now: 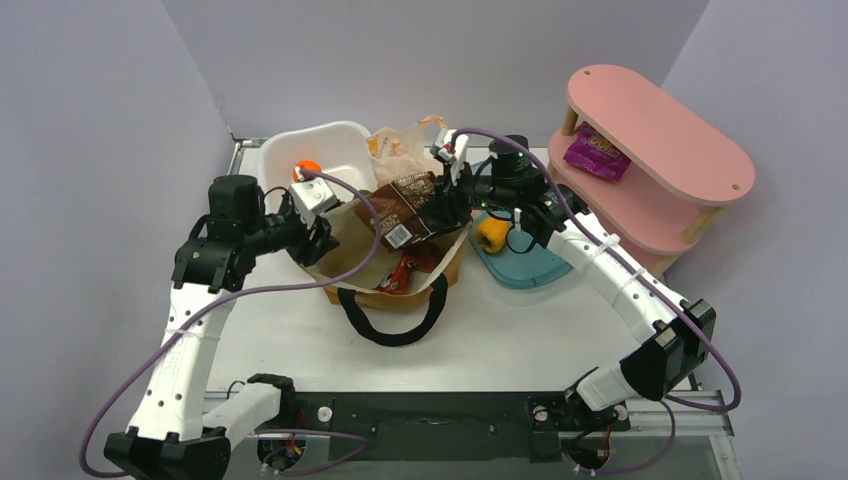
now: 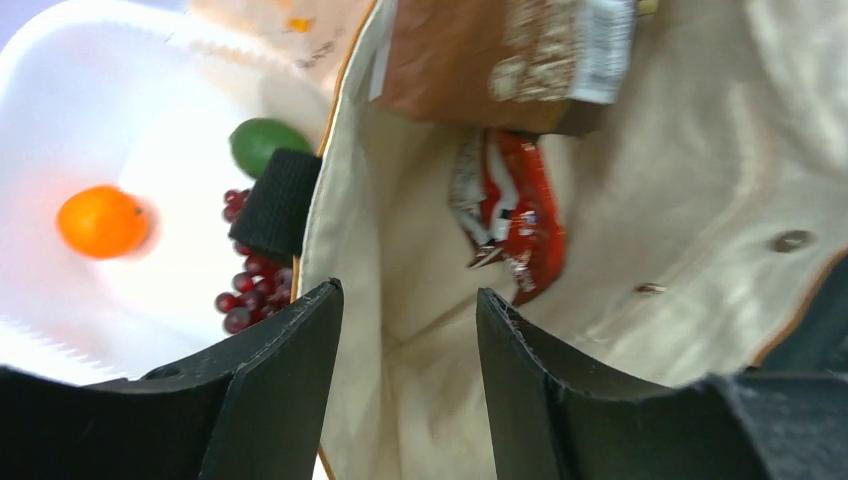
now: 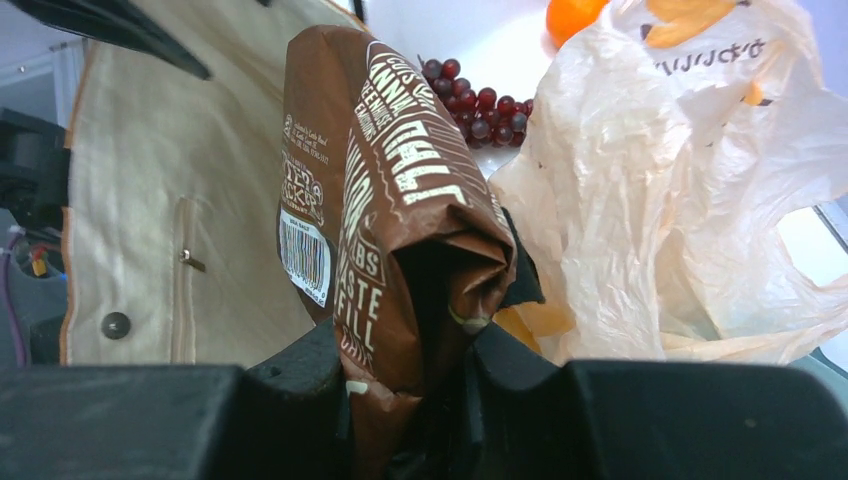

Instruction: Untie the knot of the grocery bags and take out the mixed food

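White worktop, tote unpacking: one item raised.
Your right end effector is clamped on the dark brown snack bag's folded end, above the canvas tote, likely to clear its rim. Your left end effector, jaws parted and empty, hovers at that rim. Doritos bag lies inside.

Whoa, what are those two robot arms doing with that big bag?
They are unpacking groceries. The right gripper is clamped on a brown snack bag and holds it at the mouth of the canvas tote. The left gripper is open at the tote's edge, holding nothing. A red chip bag lies inside the tote. An orange, grapes and a green fruit sit in the white tub.
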{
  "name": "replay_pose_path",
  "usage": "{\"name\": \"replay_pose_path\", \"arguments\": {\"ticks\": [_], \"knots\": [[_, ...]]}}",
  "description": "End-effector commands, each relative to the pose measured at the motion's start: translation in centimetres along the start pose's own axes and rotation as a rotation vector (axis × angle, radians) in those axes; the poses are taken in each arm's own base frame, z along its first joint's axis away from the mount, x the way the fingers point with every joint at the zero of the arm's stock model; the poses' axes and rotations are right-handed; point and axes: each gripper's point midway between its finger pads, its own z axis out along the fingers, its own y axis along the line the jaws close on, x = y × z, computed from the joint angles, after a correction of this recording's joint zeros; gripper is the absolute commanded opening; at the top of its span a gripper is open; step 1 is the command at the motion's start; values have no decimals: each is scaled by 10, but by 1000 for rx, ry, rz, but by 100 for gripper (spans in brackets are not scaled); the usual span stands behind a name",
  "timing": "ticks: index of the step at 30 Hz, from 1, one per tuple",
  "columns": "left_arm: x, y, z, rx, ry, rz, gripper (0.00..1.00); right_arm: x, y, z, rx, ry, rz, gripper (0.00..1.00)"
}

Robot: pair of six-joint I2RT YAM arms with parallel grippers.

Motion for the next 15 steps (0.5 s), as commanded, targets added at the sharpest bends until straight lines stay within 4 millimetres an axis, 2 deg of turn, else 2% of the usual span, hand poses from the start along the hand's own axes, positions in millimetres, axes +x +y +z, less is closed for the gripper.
{"name": "replay_pose_path", "arguments": {"ticks": [1, 3, 5, 7, 9, 11, 12, 13, 14, 15], "knots": [[-1, 57, 10, -221, 10, -19, 50, -82, 5, -34, 31, -222, -84, 0], [3, 64, 17, -233, 19, -45, 50, -99, 4, -43, 45, -275, -61, 0], [9, 68, 24, -240, 37, -65, 47, -125, 1, -57, 60, -357, -3, 0], [14, 74, 28, -257, 51, -77, 41, -154, -5, -76, 100, -446, 33, 0], [12, 77, 31, -258, 46, -87, 39, -181, -16, -99, 167, -536, 47, 0], [9, 76, 33, -251, 35, -92, 38, -205, -39, -129, 308, -614, 6, 0], [8, 75, 34, -245, 32, -93, 38, -206, -62, -143, 449, -609, -30, 0], [7, 74, 35, -241, 32, -93, 38, -214, -77, -166, 552, -620, -54, 0], [7, 72, 36, -235, 34, -93, 38, -215, -101, -186, 694, -616, -75, 0], [8, 71, 36, -231, 37, -94, 38, -219, -117, -214, 798, -617, -89, 0]]}}
